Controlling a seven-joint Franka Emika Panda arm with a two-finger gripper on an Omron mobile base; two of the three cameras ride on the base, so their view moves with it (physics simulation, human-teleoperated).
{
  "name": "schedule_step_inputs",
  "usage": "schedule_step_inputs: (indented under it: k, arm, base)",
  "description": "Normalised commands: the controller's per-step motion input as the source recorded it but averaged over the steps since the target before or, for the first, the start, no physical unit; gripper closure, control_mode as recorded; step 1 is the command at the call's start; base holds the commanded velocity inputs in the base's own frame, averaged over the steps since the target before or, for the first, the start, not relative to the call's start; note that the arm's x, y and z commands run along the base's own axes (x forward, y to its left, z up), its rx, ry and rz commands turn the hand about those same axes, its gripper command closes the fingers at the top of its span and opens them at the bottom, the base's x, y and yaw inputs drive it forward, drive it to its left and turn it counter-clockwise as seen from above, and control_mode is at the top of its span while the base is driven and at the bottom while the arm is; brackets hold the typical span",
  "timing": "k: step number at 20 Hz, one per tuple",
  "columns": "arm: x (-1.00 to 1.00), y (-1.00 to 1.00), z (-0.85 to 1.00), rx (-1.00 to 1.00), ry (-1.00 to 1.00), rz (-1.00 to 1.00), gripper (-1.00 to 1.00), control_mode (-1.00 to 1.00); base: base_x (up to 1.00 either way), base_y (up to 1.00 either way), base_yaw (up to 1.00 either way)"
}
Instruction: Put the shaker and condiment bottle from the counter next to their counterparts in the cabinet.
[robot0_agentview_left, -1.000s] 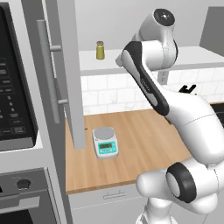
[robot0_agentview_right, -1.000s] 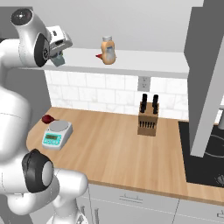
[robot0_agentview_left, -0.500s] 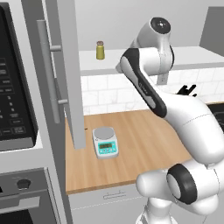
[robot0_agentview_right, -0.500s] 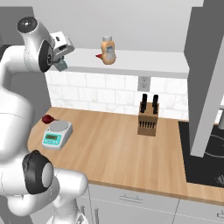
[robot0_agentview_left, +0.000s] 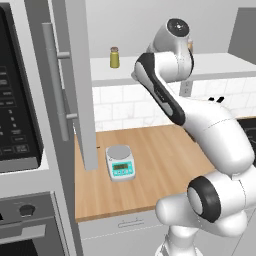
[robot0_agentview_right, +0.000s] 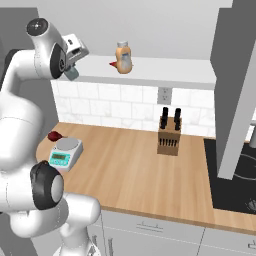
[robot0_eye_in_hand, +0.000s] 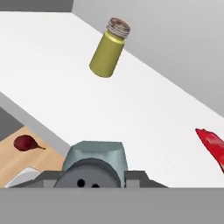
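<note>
Now the fingers (robot0_eye_in_hand: 94, 177) grip the shaker (robot0_eye_in_hand: 94, 164) above the shelf board (robot0_eye_in_hand: 131, 109).

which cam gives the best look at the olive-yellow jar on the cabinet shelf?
Hand view: the olive-yellow jar is large and unobstructed on the white shelf board, its ridged tan cap clear. The left base view shows it small but whole, beside the open grey door. I can't make it out in the right base view.

shaker (robot0_eye_in_hand: 92, 165): blue-grey, dark cap, at shelf edge | condiment bottle (robot0_agentview_right: 123, 57): orange, upright on cabinet shelf
</note>
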Motion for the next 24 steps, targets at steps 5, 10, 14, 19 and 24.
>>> schedule_step_inputs:
  k: [5, 10, 14, 19, 24]
  arm:
    - [0.55, 0.03, 0.02, 0.00, 0.00, 0.06, 1.00, -1.00]
    - [0.52, 0.02, 0.02, 0.00, 0.00, 0.07, 1.00, -1.00]
    - [0.50, 0.09, 0.01, -0.01, 0.00, 0.06, 1.00, -1.00]
    - [0.47, 0.13, 0.00, -0.01, 0.00, 0.06, 1.00, -1.00]
    - [0.41, 0.09, 0.00, -0.01, 0.00, 0.06, 1.00, -1.00]
  base:
    - [0.00, 0.00, 0.00]
    - [0.00, 0.00, 0.00]
    - [0.00, 0.00, 0.00]
    - [0.00, 0.00, 0.00]
    - [0.00, 0.00, 0.00]
